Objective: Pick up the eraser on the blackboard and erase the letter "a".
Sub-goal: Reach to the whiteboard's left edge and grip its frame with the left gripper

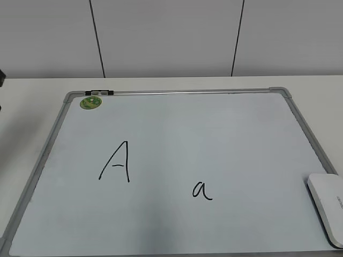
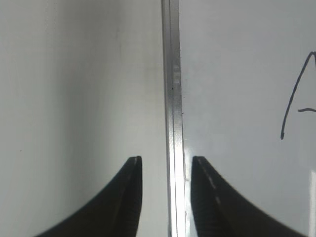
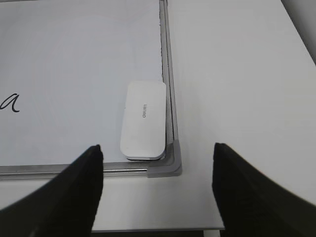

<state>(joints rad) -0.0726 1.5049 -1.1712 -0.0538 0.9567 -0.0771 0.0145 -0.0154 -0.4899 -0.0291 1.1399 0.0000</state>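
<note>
- The eraser (image 1: pixel 327 208) lies flat at the near right corner of the blackboard (image 1: pixel 171 123), close to the front edge and cut by the right border of the exterior view. In the right wrist view the eraser (image 3: pixel 143 120) sits just beside the grey frame and the rounded corner cap, white side up, with small grey print on it.
- The right gripper (image 3: pixel 157 190) hangs above this corner, apart from the eraser. Its two dark fingers (image 3: pixel 74 192) are spread wide and nothing is between them.
- The letter "a" (image 1: pixel 202 190) is on the board surface a little left of the eraser, in thin black line. It is also seen at the left edge of the right wrist view (image 3: pixel 11 102).
- The capital "A" (image 1: pixel 117 161) stands further left and slightly further back.
- The left gripper (image 2: pixel 163 160) hovers over the left frame of the blackboard (image 2: pixel 173 98); the fingers (image 2: pixel 129 197) are narrowly parted, one on each side of the metal strip, holding nothing.
- At the far left corner of the board there is a round green sticker (image 1: pixel 90 101), and beside it a small dark clip (image 1: pixel 99 92) on the top frame.
- Behind the table (image 1: pixel 161 83) is a pale wall (image 1: pixel 171 37).
</note>
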